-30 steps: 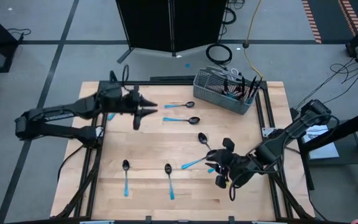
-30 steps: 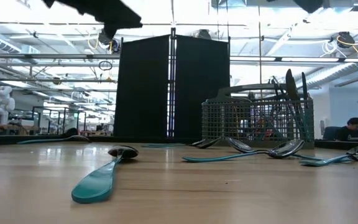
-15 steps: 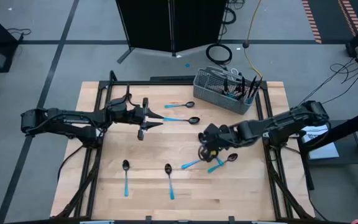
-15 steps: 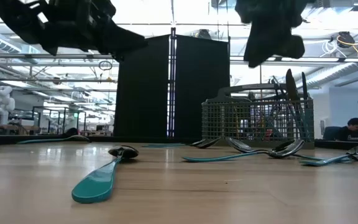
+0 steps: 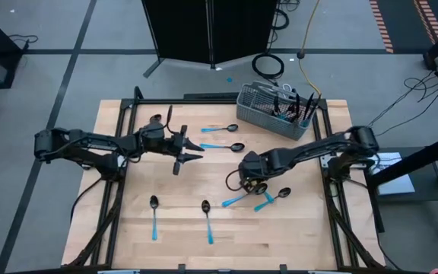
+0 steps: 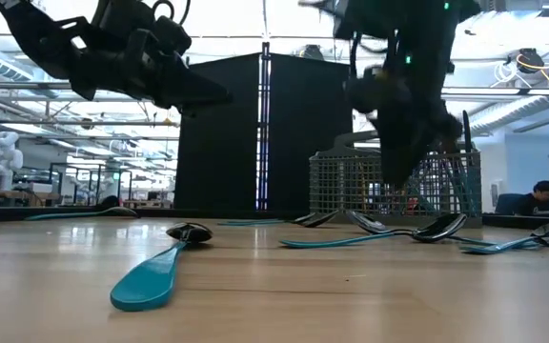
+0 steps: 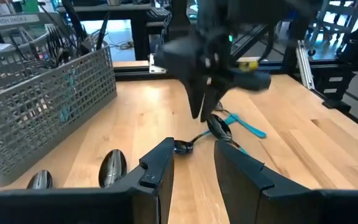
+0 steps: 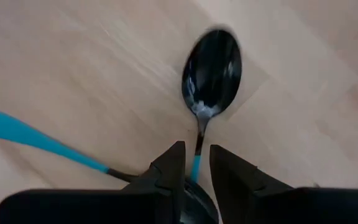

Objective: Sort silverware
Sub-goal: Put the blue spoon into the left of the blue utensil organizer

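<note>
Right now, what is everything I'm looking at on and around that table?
Spoons: eight loose, dark heads with light-blue handles, scattered across the table.
Basket: one, grey wire mesh, far right corner, holding more cutlery.
Table: one, light wood.
Black panel: one, standing behind the table.
Person: one, far off in the room.
Left gripper: dark, open, above the table's left centre.
Right gripper: dark, low over a spoon right of centre, fingers apart.

My left pincer [image 7: 191,163] hangs parted over the counter [image 7: 142,118], the right pincer [image 7: 202,99] above a spoon [image 7: 219,127].
</note>
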You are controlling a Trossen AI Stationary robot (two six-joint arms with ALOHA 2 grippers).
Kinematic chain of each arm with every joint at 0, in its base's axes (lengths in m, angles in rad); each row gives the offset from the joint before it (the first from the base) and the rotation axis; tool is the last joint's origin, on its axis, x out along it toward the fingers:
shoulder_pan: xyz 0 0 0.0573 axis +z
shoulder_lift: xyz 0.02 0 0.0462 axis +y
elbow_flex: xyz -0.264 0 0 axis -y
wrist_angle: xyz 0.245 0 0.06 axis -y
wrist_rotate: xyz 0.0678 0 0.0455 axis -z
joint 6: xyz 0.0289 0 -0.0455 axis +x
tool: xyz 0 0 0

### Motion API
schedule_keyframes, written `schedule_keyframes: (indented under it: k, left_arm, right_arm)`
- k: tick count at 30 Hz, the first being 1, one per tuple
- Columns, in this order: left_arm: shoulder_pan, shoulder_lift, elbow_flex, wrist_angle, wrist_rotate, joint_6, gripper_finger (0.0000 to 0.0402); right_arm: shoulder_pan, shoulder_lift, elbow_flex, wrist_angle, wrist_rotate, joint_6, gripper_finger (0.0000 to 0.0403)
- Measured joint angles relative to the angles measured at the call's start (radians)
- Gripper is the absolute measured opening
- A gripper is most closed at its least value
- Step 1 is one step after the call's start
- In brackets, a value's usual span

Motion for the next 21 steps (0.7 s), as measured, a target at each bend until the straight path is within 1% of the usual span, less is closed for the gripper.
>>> schedule_keyframes:
  k: [3,6,8,21]
  left_arm:
    - [-0.001,0.001,0.000,-0.005,0.002,-0.002,0.0111]
    - [-0.006,0.001,0.000,-0.019,0.003,-0.002,0.0111]
    - [-0.011,0.001,0.000,-0.019,0.004,-0.003,0.0111]
    - [-0.033,0.001,0.000,-0.004,0.006,-0.003,0.0111]
  right_arm:
    - [0.002,0.055,0.000,0.000,-0.009,-0.001,0.0068]
    - [0.001,0.092,0.000,0.002,-0.055,-0.001,0.0068]
    - [0.001,0.112,0.000,0.002,-0.062,-0.001,0.0068]
    - [0.001,0.131,0.000,0.016,-0.052,-0.054,0.0068]
